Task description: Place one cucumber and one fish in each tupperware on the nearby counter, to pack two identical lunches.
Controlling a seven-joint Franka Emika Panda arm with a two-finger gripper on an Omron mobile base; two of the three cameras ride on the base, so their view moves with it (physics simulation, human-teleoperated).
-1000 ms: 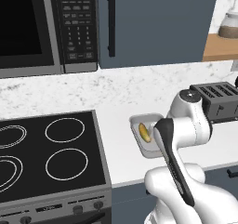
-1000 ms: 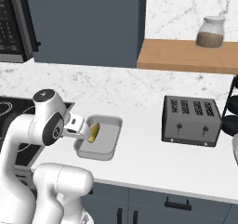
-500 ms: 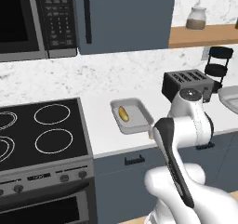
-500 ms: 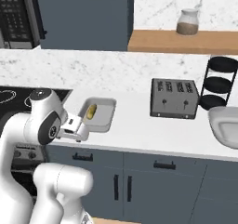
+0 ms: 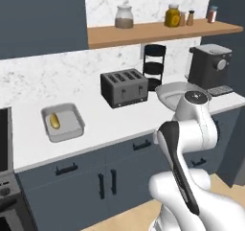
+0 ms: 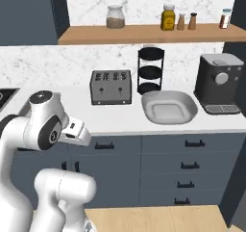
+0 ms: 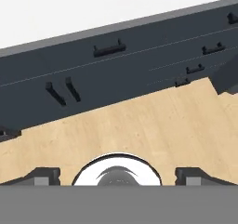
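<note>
Far left on the counter: smaller tupperware holding one cucumber, lying lengthwise, no fish beside it. Well apart to the right: toaster, then black three-tier rack, then the wider, basin-like tupperware just in front of the rack and beside the coffee machine; basin appears bare inside. Wooden shelf above, carrying jars and shakers. No fish and no second cucumber located in any view.

End effector pointed down at the wooden floor and the dark drawer fronts, fingertips spread wide at the frame's lower corners, nothing between them. Open and empty.

Judgement: roughly a quarter of the packing done; one cucumber placed, three items outstanding. Step in hand reads as repositioning toward the next item or the second tray, with the arm tucked close to the body.

Recommendations for the step: hold the arm folded and clear of the counter edge while the base drives; locate the remaining food before extending; lift the end effector above counter height and approach from overhead, jaws aligned across the item's narrow width. Risk noted: clipping drawer handles or the counter lip if raised late.
</note>
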